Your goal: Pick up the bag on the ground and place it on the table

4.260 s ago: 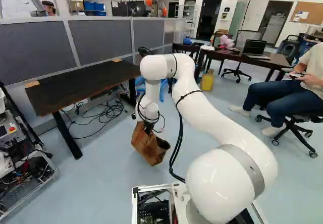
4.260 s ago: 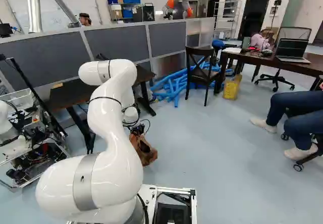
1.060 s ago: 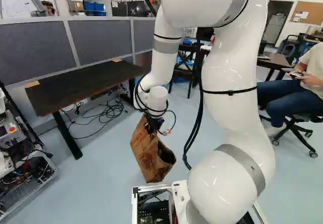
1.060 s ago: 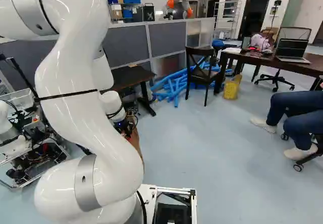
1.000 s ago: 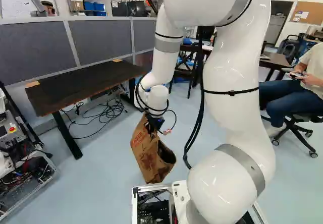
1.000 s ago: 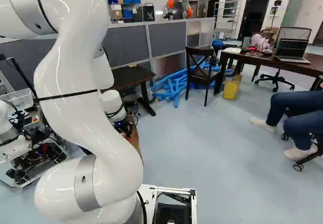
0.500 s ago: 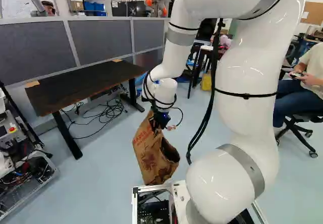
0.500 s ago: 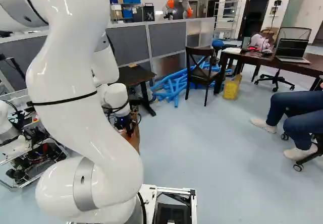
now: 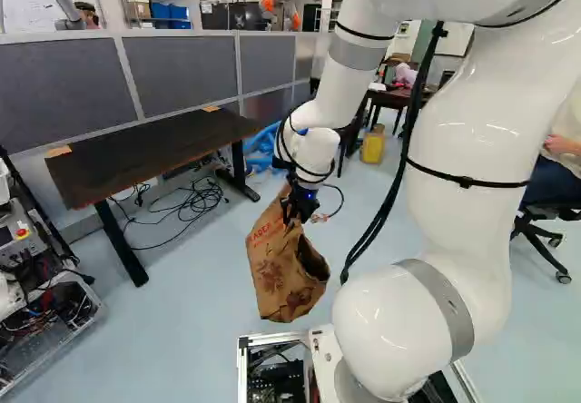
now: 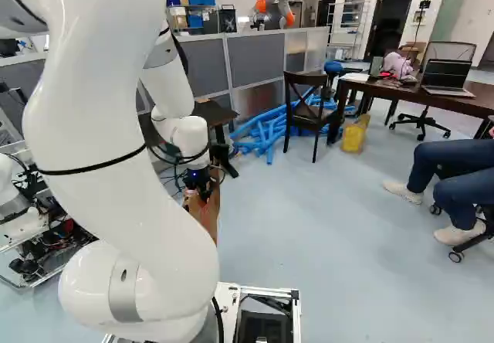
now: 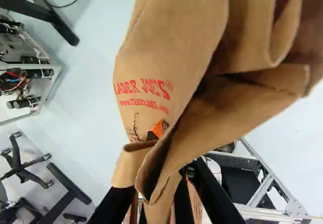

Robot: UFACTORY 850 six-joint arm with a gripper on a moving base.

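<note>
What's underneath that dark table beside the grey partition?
Under the table, black cables lie tangled on the floor. The tabletop hides part of the space further back, so anything there can't be seen.

Okay, headcount time, clock positions from each view's middle. 1 paper bag (image 9: 283, 276), 6 o'clock in the left base view. 1 gripper (image 9: 298, 209) near that middle, with 2 fingers. Tables, I get 2: the black table (image 9: 145, 144) between 9 and 10 there, the brown table (image 10: 409, 93) between 2 and 3 in the right base view. 4 chairs: wooden chair (image 10: 309, 114) and office chair (image 10: 451, 50) around 2 there, wheeled chair (image 9: 556, 212) just past 3 in the left base view, another around 8 in the wrist view. Also 1 laptop (image 10: 446, 73), 2ish, and 1 yellow container (image 10: 353, 137), nearly 3, right base view. Blue tubes (image 10: 266, 133)? Too tangled to count lol.
</note>
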